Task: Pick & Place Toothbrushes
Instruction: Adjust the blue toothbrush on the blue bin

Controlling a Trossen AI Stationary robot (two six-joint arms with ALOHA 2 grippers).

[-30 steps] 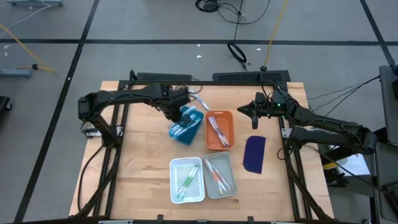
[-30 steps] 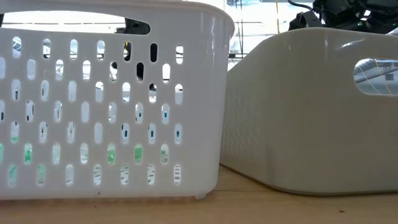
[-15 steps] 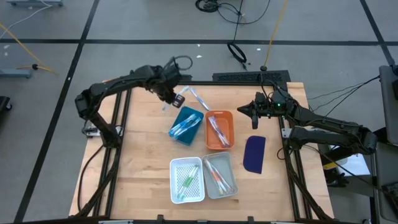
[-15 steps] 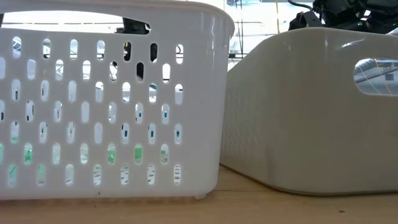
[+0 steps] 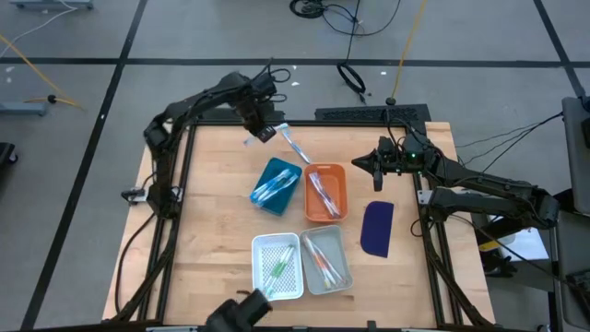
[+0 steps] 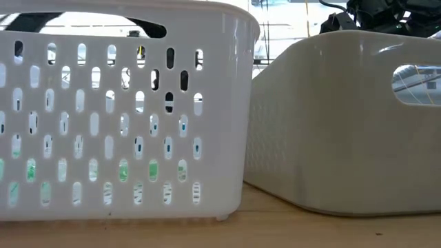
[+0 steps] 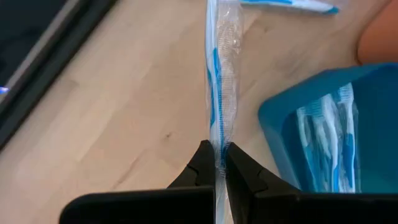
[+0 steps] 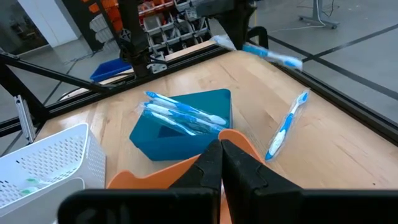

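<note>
1. The left gripper [image 7: 216,163] is clamped on a blue toothbrush [image 7: 219,93] in a clear wrapper, pinching it near the middle so it sticks out on both sides of the fingers.
2. What changed: a second ago this gripper was above the blue bin [image 5: 277,184]; it has since swung to the far side of that bin, and now hangs above bare wood with the brush carried clear of the table.
3. Another blue brush [image 5: 295,146] lies loose on the table just beyond the blue bin, between it and the table's far edge.
4. The blue bin still holds several blue brushes; the orange bin [image 5: 324,192] beside it holds brushes too, and nearer the front sit the white basket [image 5: 277,266] and the grey bin [image 5: 324,259], each with a few.
5. My reading: the pick is done and the place is what remains, most likely onto the table beyond the blue bin, as the brush came out of that bin.
6. The right gripper [image 8: 220,163] is closed on nothing and parked beyond the orange bin from the blue bin, unmoved over the last second.
</note>
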